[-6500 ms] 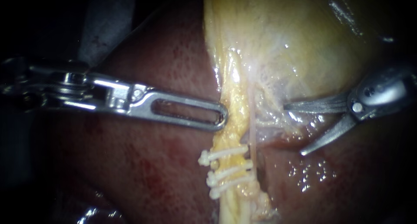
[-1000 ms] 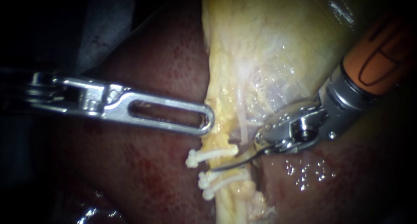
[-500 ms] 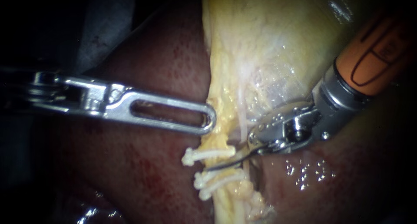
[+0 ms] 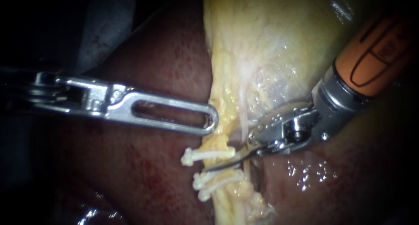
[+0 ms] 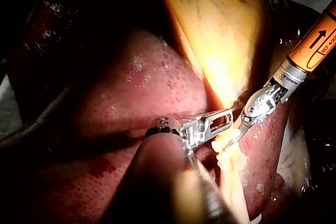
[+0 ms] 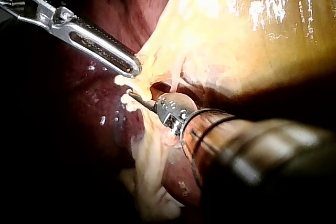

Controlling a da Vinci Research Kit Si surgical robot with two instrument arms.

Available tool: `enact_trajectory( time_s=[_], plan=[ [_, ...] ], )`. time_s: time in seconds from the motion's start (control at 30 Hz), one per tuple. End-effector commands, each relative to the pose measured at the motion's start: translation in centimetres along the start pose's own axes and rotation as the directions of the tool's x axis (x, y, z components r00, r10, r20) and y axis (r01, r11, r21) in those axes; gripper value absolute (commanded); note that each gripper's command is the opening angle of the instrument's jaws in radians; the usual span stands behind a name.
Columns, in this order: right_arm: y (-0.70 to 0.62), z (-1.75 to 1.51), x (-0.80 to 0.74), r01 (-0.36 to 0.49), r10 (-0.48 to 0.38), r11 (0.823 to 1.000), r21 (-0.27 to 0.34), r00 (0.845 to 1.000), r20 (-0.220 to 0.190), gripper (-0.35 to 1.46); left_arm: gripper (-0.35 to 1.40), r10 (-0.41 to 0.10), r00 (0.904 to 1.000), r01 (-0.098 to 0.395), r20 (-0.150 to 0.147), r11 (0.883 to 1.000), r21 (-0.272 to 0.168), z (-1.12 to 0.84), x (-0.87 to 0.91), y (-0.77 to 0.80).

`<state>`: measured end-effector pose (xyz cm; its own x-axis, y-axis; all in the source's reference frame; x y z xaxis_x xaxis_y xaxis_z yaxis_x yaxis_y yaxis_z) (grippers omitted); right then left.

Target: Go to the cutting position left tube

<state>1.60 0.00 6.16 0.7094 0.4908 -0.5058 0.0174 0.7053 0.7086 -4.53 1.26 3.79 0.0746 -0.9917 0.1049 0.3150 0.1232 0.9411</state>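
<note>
Pincer of right instrument (image 4: 210, 167), apart, reaches between clips (image 4: 205, 154); left pincer (image 4: 212, 118) clamps yellow tissue (image 4: 223, 116).

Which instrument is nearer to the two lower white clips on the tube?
The right instrument: its tip lies just above the lower clips, below the top clip; the left instrument ends higher, above the top clip.

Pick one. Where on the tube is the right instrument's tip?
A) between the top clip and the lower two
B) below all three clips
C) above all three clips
A: the right instrument reaches across the tube just under the top clip, with the lower two clips beneath it.
</note>
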Motion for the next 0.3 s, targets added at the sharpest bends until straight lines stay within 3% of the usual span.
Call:
enact_trajectory(
  time_s=[0.03,0.3],
  plan=[
    [0.00,0.00,0.00,0.001,-0.001,1.000,0.000,1.000,0.000,0.10,-0.35,0.000,1.0000,0.000,0.000,1.000,0.000,0.00,0.00,0.00],
    [0.00,0.00,0.00,-0.004,0.004,1.000,0.001,1.000,0.001,0.10,-0.35,0.000,1.0000,0.000,0.000,1.000,0.000,0.00,0.00,0.00]
  ],
)
